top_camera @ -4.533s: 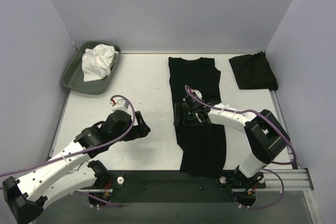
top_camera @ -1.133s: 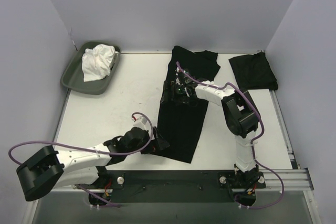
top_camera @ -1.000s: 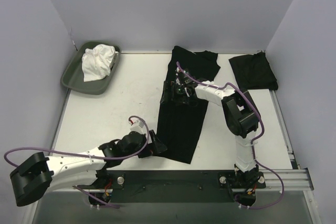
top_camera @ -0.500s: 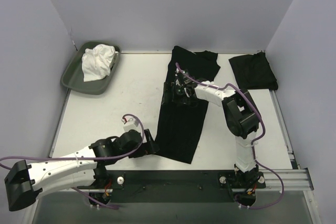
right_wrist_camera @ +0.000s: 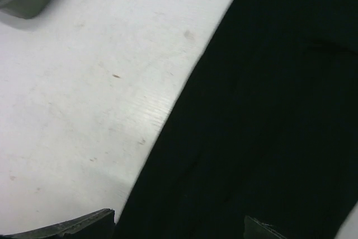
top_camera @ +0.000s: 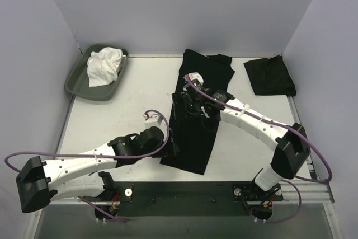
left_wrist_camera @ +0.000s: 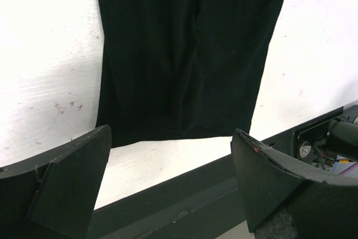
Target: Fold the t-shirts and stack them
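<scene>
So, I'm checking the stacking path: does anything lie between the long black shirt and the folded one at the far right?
Nothing visible does. Only bare table separates the long black shirt from the folded shirt. The tray with the white cloth sits far left, off that path.

Right gripper (top_camera: 185,104) indistinct, seemingly over t-shirt (top_camera: 194,143)

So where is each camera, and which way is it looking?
Top camera: above and behind the robot, looking down at the table and the long black shirt; the left arm and right arm show.
Left wrist camera: on the left arm, looking down at that shirt's near end; the open left hand shows.
Right wrist camera: on the right arm, looking at that shirt's edge; the open right hand barely shows.
Shared: all three see that shirt.
</scene>
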Robot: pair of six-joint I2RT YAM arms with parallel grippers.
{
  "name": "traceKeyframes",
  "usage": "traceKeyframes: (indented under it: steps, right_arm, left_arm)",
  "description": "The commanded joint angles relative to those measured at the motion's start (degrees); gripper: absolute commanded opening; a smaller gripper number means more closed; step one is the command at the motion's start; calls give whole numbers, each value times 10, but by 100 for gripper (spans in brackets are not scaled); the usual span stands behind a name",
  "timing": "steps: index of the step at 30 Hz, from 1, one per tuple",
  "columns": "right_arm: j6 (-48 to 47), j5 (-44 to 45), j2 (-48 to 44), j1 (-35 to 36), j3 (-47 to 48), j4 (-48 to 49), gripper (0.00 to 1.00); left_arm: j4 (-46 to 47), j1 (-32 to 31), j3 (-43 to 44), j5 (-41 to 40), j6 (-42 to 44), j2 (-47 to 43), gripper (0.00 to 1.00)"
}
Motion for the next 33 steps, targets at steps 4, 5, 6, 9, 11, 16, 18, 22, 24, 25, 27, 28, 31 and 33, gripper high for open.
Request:
traceKeyframes:
  steps: [4, 5, 6, 9, 11, 16, 18, 22, 24, 25, 27, 28, 31, 33]
  right_arm:
    - [33, 87, -36, -11, -111, -30, 96]
    - [39, 81, -35, -13, -131, -17, 94]
    - [44, 67, -35, -20, -137, -3, 91]
    - [51, 58, -19, -29, -146, 30, 84]
    - [52, 48, -13, -32, -144, 34, 80]
    - [52, 39, -2, -31, -143, 42, 73]
    - [52, 38, -2, -31, -144, 46, 71]
    - [51, 34, -1, -32, -146, 47, 70]
    - [51, 35, -3, -32, -149, 48, 70]
    - [51, 37, -4, -32, -151, 48, 70]
    - [49, 37, -3, -34, -154, 48, 70]
    - [50, 36, -3, -34, -155, 49, 70]
    - [51, 34, -2, -35, -158, 50, 70]
    - [50, 34, -2, -35, -158, 52, 70]
  left_arm:
    - [72, 0, 20, 29, 21, 49, 98]
    - [83, 0, 21, 31, 21, 55, 97]
    - [88, 0, 20, 32, 21, 66, 97]
    - [88, 0, 29, 29, 22, 83, 97]
    - [81, 0, 32, 20, 25, 85, 97]
    - [98, 0, 25, 5, 39, 75, 91]
    - [106, 1, 21, 3, 43, 79, 69]
    - [115, 2, 27, 6, 39, 99, 52]
    - [120, 2, 28, 8, 39, 107, 52]
    - [123, 2, 27, 11, 39, 109, 52]
    - [129, 1, 26, 15, 37, 118, 52]
    - [135, 2, 26, 19, 37, 121, 52]
    - [143, 1, 26, 30, 33, 133, 52]
    - [146, 1, 26, 31, 32, 137, 50]
